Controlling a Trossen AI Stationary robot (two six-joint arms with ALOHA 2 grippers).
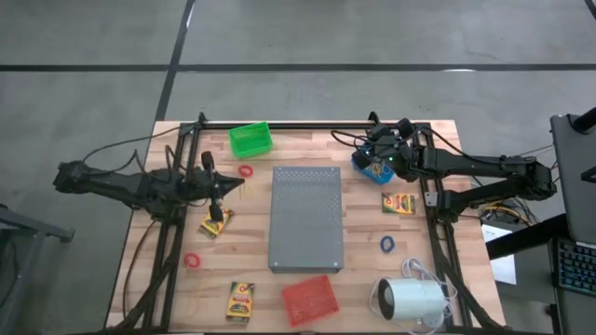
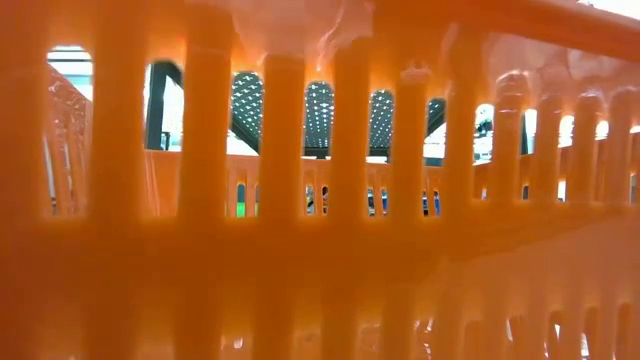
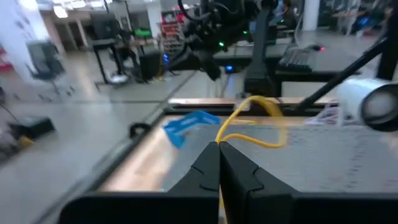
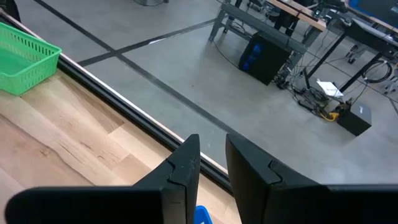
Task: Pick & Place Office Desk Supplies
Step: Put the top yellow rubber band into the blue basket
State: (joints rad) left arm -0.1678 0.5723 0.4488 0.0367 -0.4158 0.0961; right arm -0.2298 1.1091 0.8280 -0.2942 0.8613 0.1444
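Item one: the grey perforated slab [image 1: 305, 219] is lying in the middle of the table [image 1: 447, 270], with the white cylinder [image 1: 414, 300] lying near its right front corner.

Item two: three baskets are sitting around it, the green basket [image 1: 250, 140] at the back, the red basket [image 1: 309, 300] at the front and the blue basket [image 1: 371, 168] at the back right.

Item three: flat yellow crayon boxes with red-green print are lying at the right [image 1: 399, 203], front left [image 1: 240, 300] and left [image 1: 216, 223].

Item four: red rings [image 1: 246, 172] [image 1: 192, 261] are lying left of the slab and a blue ring [image 1: 386, 244] to its right.

Item five: I am pinching a thin yellow-tan rubber band [image 3: 255, 121] in my left claw [image 3: 219, 144], fingers pressed together, above the left crayon box.

My right claw [image 4: 212, 142] is hovering over the blue basket, fingers spread and gripping nothing.
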